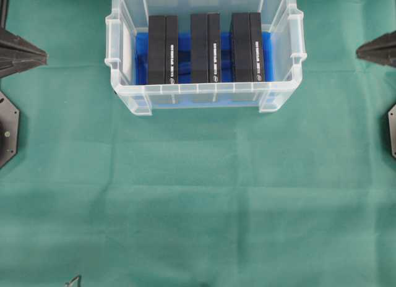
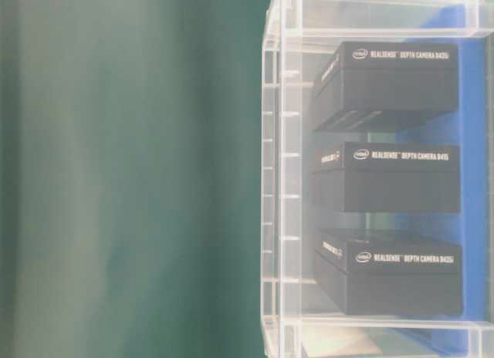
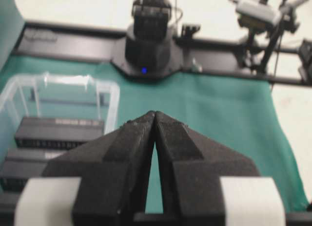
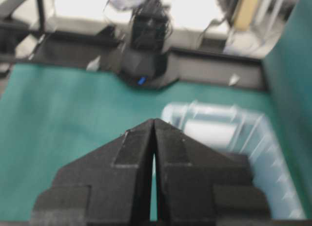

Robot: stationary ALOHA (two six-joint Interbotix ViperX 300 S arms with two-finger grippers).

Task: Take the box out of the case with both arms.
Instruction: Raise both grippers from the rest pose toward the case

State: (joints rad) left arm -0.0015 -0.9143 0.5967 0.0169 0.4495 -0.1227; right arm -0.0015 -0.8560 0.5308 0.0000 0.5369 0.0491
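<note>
Jaws clenched tight on both grippers, left (image 3: 154, 114) and right (image 4: 154, 122), grasping nothing; case (image 1: 124, 89) with three black boxes (image 1: 206, 49) sits at the desk's (image 1: 198, 194) far edge.

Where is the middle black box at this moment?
In the overhead view, the middle black box stands inside the clear case at the top centre of the green cloth, between two similar black boxes.

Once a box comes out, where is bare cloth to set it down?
The green cloth in front of the clear plastic case lies bare, between both shut grippers. Inside it is crowded: three black boxes stand side by side, narrow gaps between.
</note>
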